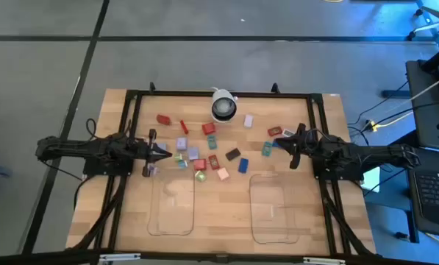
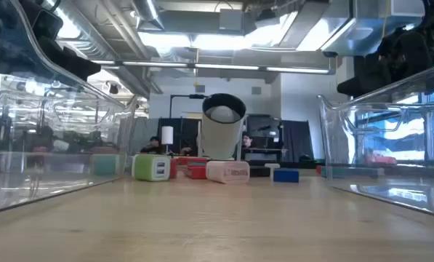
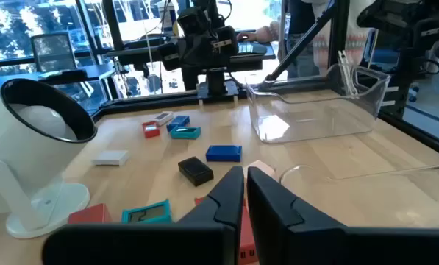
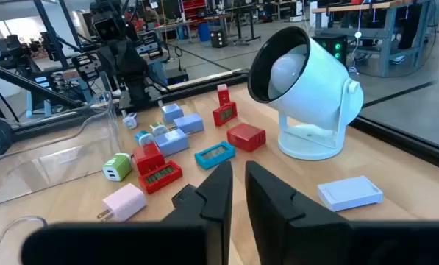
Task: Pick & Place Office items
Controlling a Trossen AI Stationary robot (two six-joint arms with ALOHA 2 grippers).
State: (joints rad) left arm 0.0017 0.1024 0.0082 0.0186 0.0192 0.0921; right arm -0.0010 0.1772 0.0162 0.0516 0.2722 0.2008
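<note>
In the high view the office items (image 1: 204, 151) lie scattered across the middle of the frame below the camera dome (image 1: 223, 107), with the left gripper (image 1: 160, 152) at their left edge and the right gripper (image 1: 284, 140) at their right, both pinched together and holding nothing, while two clear trays (image 1: 172, 208) sit below. The low view shows the green-and-white block (image 2: 152, 168) and its neighbours at centre, resting flat. In both wrist views the pieces look small, light, rigid and smooth, so I judge a pinch across the flat sides of the black block (image 3: 195, 171) or the pink plug (image 4: 123, 202) safest.
</note>
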